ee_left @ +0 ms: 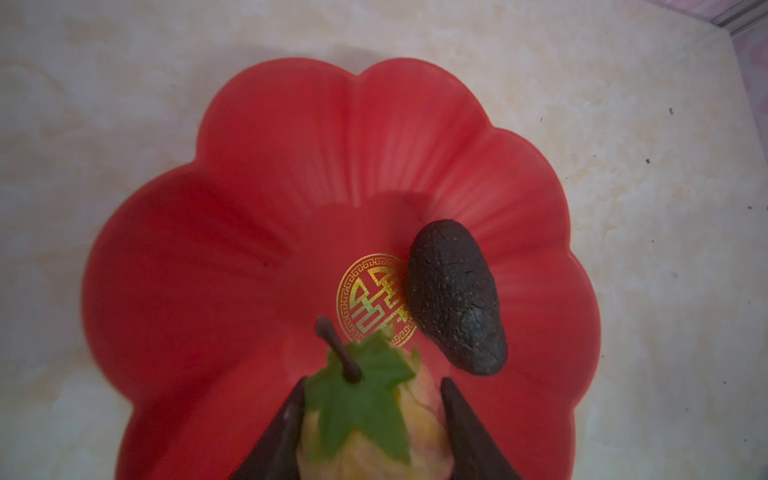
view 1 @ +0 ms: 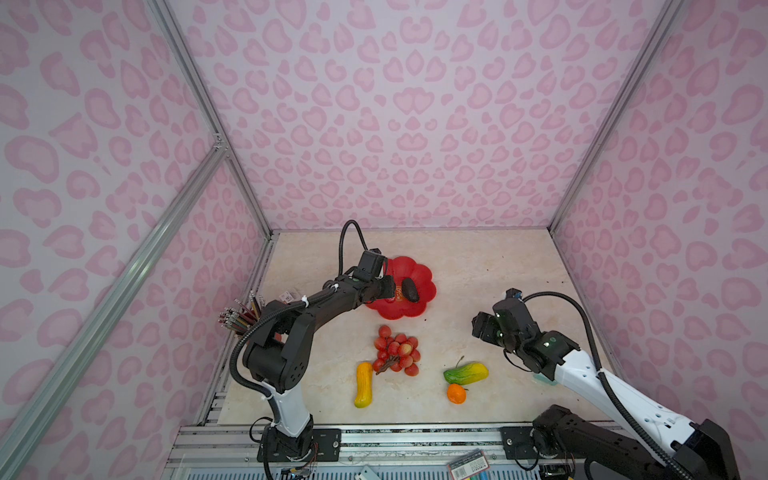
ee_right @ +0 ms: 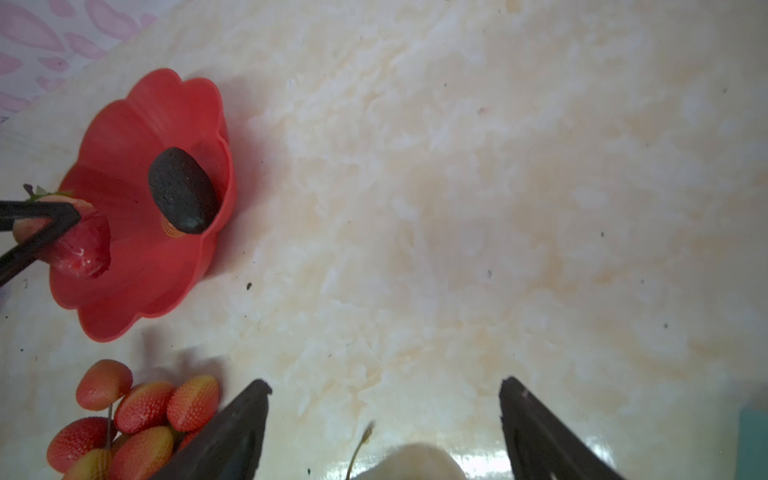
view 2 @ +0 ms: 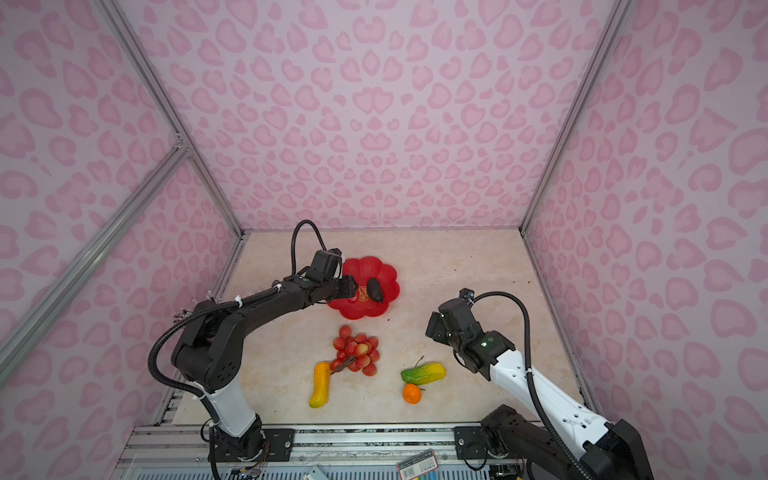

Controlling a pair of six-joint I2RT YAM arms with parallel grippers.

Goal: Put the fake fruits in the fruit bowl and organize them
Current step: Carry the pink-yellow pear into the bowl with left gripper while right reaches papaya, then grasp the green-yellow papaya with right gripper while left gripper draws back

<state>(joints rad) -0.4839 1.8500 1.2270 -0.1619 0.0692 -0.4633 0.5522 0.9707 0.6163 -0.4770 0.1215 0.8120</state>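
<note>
While the left gripper (ee_left: 376, 382) hangs over the fruit bowl (ee_left: 249, 208), its two jaws squeeze the strawberry (ee_left: 374, 436) from both sides. The green leaf and stalk point out past the tips. Just ahead of the tips is the gold round mark (ee_left: 370, 299) in the middle of the red dish. The dark avocado (ee_left: 453, 295) lies in the bowl, ahead of the held fruit and a little to one side. It covers one edge of the gold mark and sits close to the strawberry without touching it. I cannot tell if the strawberry rests on the dish floor. In both top views this arm hides the side of the bowl nearest to it.

The right gripper (ee_right: 385, 386) is well apart from the bowl. Its jaws stand wide apart, with bare table (ee_right: 457, 208) ahead of them. The papaya (view 1: 465, 372) lies back toward this arm's base, and the small orange (view 1: 456, 393) sits just beside it. Off to this gripper's side, between the two arms, lies the lychee bunch (view 1: 397, 351). The long yellow fruit (view 1: 364, 384) lies just beside the bunch. Behind the left arm's elbow some pencils (view 1: 241, 318) stick up, partly hidden by the arm.
</note>
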